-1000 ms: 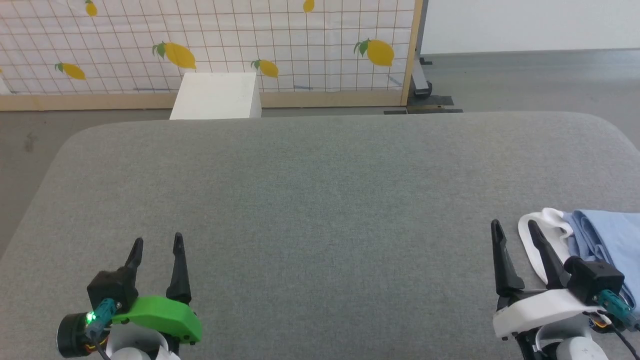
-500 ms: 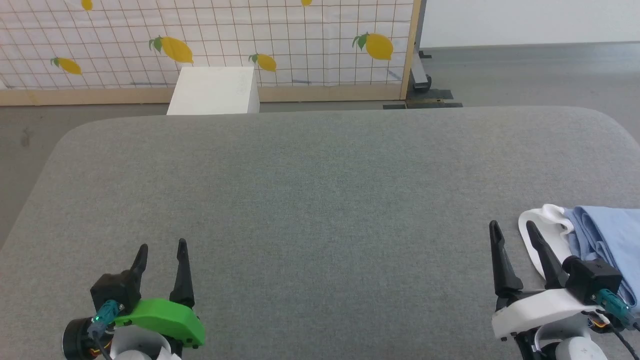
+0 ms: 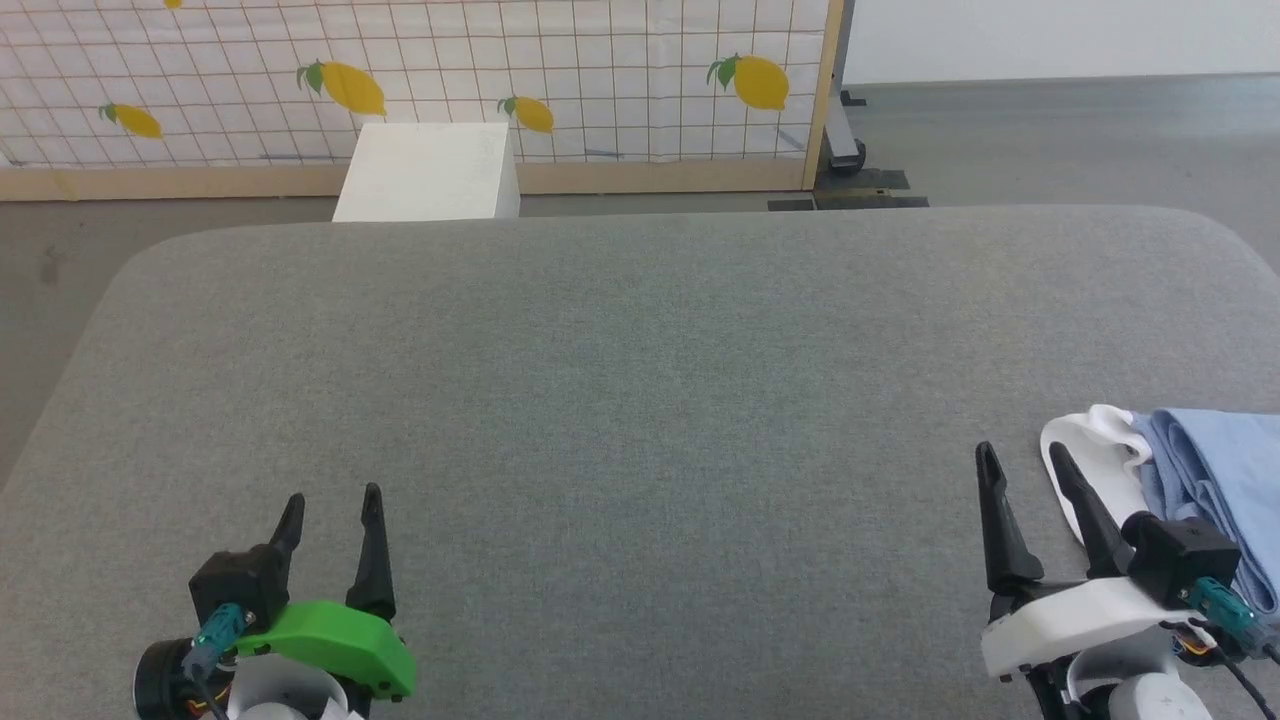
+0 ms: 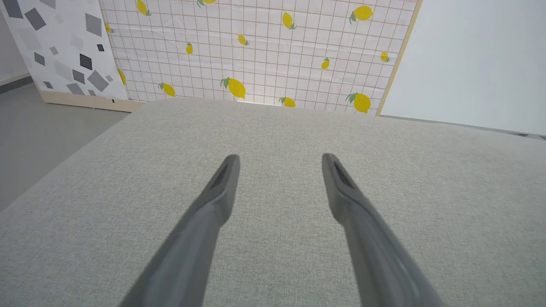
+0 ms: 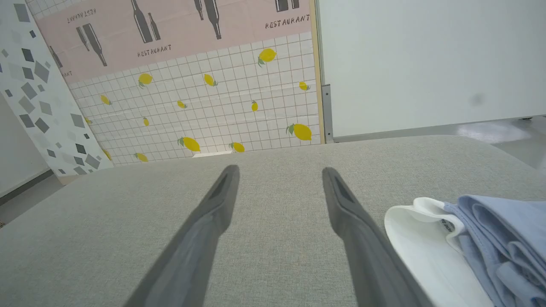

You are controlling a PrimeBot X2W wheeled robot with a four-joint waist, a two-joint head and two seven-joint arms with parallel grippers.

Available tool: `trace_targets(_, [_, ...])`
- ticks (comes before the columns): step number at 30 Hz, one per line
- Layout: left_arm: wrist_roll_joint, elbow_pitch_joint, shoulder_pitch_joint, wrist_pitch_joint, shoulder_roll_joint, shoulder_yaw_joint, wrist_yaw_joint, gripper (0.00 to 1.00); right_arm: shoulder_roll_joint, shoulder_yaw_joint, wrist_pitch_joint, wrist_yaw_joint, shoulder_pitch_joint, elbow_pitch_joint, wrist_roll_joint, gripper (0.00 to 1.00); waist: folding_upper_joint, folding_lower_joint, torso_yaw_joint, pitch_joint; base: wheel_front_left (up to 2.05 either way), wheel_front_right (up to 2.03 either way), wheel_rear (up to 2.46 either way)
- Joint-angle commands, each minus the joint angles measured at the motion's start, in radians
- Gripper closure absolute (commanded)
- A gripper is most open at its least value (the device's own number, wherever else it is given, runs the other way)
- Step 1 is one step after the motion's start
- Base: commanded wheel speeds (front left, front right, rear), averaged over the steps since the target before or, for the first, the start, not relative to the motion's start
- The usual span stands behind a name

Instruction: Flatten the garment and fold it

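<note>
On a grey fabric table, left gripper and right gripper gape empty; the right should pinch an edge of the bunched light-blue T-shirt.

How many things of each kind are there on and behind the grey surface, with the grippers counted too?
Grippers: 2 (left gripper, right gripper, both open)
Garment: 1 (light blue, beside the right gripper)
Grey surface: 1
White box: 1
Lemon panel: 1
Total: 6
</note>
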State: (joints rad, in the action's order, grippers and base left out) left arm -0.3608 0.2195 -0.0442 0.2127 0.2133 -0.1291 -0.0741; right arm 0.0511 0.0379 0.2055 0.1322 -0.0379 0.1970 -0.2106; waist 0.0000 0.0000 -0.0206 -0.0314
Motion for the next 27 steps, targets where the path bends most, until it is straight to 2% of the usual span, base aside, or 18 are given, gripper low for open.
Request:
trace_targets(1, [-0.008, 0.003, -0.014, 0.007, 0.001, -0.002, 0.003, 0.0, -0.001, -0.001, 0.0, -0.002, -0.006, 0.003, -0.002, 0.0, 0.0, 0.0, 0.0, 0.0, 0.0, 0.0, 0.0])
trace_targets(18, [-0.014, 0.006, -0.017, 0.014, 0.004, -0.013, -0.003, 0.0, -0.001, 0.0, -0.014, -0.002, -0.009, 0.001, 0.012, 0.0, 0.0, 0.0, 0.001, -0.001, 0.0, 0.0, 0.0])
trace_targets(19, [-0.002, 0.003, -0.003, 0.009, 0.001, -0.014, -0.001, 1.0, 0.0, 0.0, -0.012, 0.0, 0.0, 0.003, 0.01, 1.0, 0.0, 0.0, 0.001, -0.001, 0.0, 0.0, 0.0])
trace_targets(27, [0.013, -0.006, 0.0, 0.0, -0.006, -0.008, 0.002, 1.0, 0.0, -0.001, -0.019, 0.0, 0.001, -0.004, 0.017, 1.0, 0.0, 0.0, 0.002, 0.0, 0.0, 0.0, 0.0])
